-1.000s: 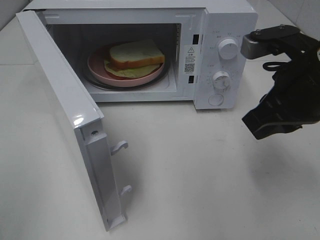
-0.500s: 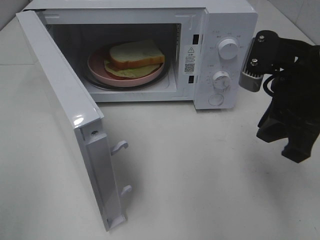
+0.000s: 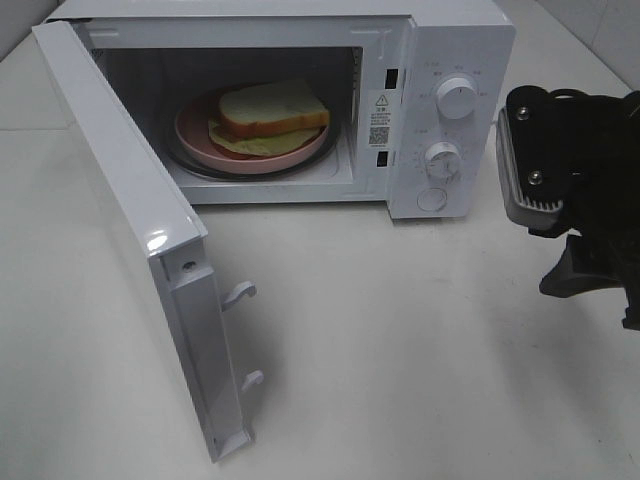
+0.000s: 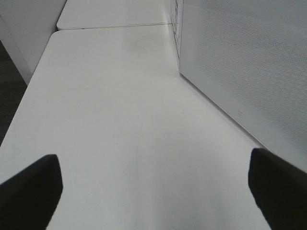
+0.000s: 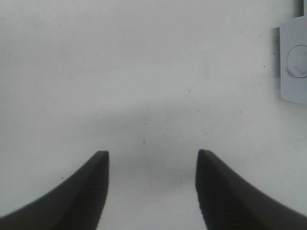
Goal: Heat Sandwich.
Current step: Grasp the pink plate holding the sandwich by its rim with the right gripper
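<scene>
The sandwich point(image 3: 272, 112), white bread with a tan crust, lies on a round pink plate point(image 3: 205, 143) inside the open microwave point(image 3: 455, 45). In the exterior high view my right gripper point(image 3: 592, 285) hangs at the right edge, beside the microwave's control panel and apart from it. The right wrist view has the right gripper point(image 5: 151, 153) open over bare table, with nothing between its fingers. My left gripper point(image 4: 153, 191) is wide open and empty, low over the table next to the microwave door point(image 4: 249, 62). The left arm does not show in the exterior high view.
The microwave door point(image 3: 130, 230) stands swung out to the left, with its two latch hooks point(image 3: 240, 293) sticking out. Two dials point(image 3: 457, 97) and a round button point(image 3: 431, 199) sit on the control panel. A corner of the panel point(image 5: 293, 62) shows in the right wrist view.
My right arm has swung down and toward the right edge, away from the dials, and its wrist has turned. Its jaws have spread from nearly shut to open. The sandwich and door have not moved.
</scene>
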